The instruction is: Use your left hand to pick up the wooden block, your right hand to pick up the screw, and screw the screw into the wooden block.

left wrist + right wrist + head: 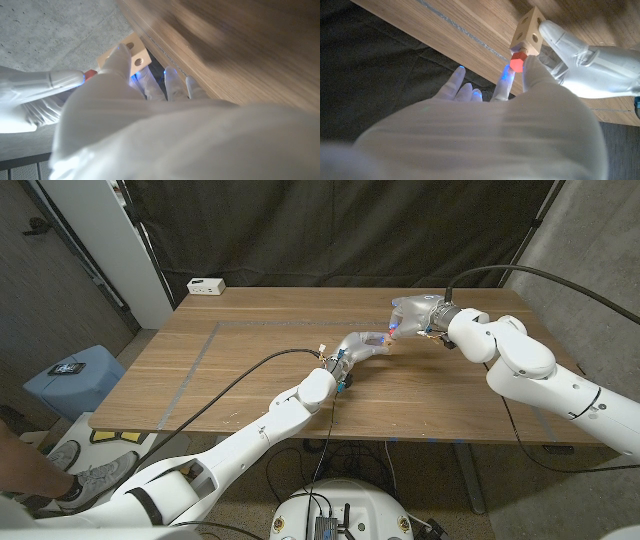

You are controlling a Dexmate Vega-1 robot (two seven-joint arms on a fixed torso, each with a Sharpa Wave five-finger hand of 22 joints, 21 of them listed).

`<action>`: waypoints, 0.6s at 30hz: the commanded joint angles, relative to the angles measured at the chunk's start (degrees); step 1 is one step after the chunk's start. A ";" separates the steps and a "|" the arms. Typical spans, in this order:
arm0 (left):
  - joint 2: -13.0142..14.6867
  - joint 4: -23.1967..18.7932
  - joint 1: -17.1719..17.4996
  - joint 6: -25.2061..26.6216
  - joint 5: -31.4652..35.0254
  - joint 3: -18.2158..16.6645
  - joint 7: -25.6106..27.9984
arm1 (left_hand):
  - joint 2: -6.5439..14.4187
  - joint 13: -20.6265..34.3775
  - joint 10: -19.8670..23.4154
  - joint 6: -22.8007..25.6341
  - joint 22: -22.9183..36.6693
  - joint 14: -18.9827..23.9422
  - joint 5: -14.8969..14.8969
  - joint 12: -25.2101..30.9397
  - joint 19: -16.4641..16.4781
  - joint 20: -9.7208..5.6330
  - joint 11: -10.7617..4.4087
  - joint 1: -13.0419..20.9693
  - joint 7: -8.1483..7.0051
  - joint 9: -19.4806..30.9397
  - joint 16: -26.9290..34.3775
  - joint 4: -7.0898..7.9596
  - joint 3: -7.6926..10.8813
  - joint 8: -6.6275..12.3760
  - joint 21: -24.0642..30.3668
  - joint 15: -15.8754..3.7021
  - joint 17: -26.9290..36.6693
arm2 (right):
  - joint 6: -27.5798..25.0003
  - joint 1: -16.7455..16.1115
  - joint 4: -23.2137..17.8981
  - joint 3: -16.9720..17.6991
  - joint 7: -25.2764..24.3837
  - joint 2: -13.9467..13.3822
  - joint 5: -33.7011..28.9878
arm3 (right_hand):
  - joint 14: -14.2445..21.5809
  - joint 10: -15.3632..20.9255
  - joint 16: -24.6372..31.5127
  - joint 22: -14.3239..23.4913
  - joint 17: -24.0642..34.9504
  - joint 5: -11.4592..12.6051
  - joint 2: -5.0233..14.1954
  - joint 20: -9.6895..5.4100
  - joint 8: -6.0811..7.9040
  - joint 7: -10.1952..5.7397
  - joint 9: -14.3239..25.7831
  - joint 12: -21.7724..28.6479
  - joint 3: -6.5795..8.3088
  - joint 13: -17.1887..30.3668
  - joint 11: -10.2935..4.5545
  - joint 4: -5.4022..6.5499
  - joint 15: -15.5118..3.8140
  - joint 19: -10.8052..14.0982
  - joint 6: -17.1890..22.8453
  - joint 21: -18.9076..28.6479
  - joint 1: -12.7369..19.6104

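Above the middle right of the table, my left hand (362, 344) holds up a pale wooden block (527, 31) with round holes in its faces. That block (133, 52) sits at the fingertips of the left hand (150, 115). A screw with a red hexagonal head (518, 59) is set against one face of the block. My right hand (520, 115) pinches the screw between thumb and a finger, its other fingers spread. In the head view the right hand (416, 314) meets the left from the far right. The screw's shank is hidden.
A white box (206, 285) sits at the table's far left corner. A grey tape line (198, 358) runs along the wooden table (250, 395). A blue stool (72, 377) stands left of the table, and a person's shoe (88, 476) is at the lower left.
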 commanded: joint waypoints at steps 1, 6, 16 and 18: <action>0.08 0.09 -0.20 0.00 -0.18 -0.05 -0.39 | 0.30 0.12 0.64 0.31 0.22 0.53 0.43 0.49 0.53 0.11 -0.06 -0.04 0.26 0.11 -0.19 0.12 0.20 0.36 0.00 -4.31 0.12 | 0.44 -0.35 0.96 0.09 -1.26 0.48 0.34 | 0.65 0.84 0.36 0.13 0.25 0.02 -0.08 -0.03 0.65 0.18 0.27 0.23 0.35 0.19 0.08 0.11 -0.02 0.53 0.86 0.29 0.66; 0.05 0.22 -0.32 0.02 -0.21 -0.03 -0.52 | 0.34 0.11 0.62 0.28 0.22 0.51 0.43 0.48 0.52 0.09 -0.06 -0.08 0.18 0.11 -0.20 0.16 0.21 0.35 -0.01 -4.28 0.14 | 0.59 -0.24 1.23 0.02 -1.37 0.62 0.63 | 0.76 1.15 0.36 0.14 0.29 -0.01 -0.08 -0.13 1.01 0.50 0.43 0.24 0.38 0.19 0.33 0.19 -0.06 0.62 1.32 0.25 0.60; -0.06 0.48 -0.40 0.05 -0.35 -0.03 -0.58 | 0.32 0.10 0.61 0.26 0.22 0.58 0.43 0.47 0.50 0.03 -0.05 -0.11 0.22 0.10 -0.23 0.15 0.27 0.34 -0.02 -4.25 0.10 | 0.65 -0.27 1.60 -0.01 -2.11 0.83 1.09 | 1.14 2.13 0.40 0.14 0.37 -0.13 -0.16 -0.30 2.00 1.04 0.85 0.33 0.31 0.18 0.52 0.49 -0.26 1.26 2.68 0.31 0.10; -0.07 0.56 -0.42 -0.02 -0.38 -0.01 -0.64 | 0.36 0.10 0.61 0.34 0.22 0.55 0.44 0.47 0.53 0.08 -0.05 -0.09 0.20 0.10 -0.25 0.15 0.30 0.37 -0.01 -4.33 0.10 | 0.75 -0.25 1.73 -0.01 -2.32 0.88 1.23 | 1.24 2.39 0.42 0.14 0.39 -0.15 -0.14 -0.43 2.19 1.10 0.93 0.37 0.30 0.18 0.49 0.56 -0.37 1.39 2.92 0.33 -0.01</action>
